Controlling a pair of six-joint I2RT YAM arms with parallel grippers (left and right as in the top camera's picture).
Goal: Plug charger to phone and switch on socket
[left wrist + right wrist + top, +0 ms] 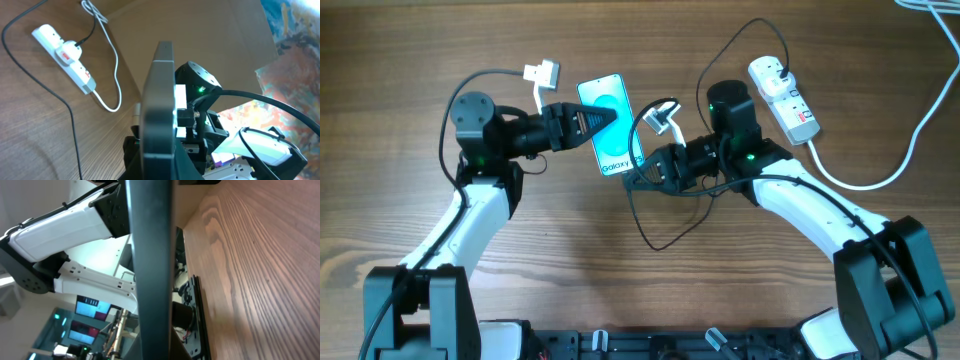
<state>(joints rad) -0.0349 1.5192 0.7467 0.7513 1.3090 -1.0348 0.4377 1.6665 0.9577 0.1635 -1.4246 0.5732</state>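
The phone has a cyan screen and a white "Galaxy" band and is held off the table. My left gripper is shut on its left side. In the left wrist view the phone stands edge-on in the jaws. My right gripper is shut at the phone's white-band end, where the black charger cable comes in. The connector is hidden. The right wrist view shows the phone's dark edge right at the jaws. The socket lies at the back right with the white plug in it, and shows in the left wrist view.
A white wrist camera on a dark lead is mounted on the left arm. A second white wrist camera on a black lead lies just right of the phone. The socket's thick white lead curves off to the right edge.
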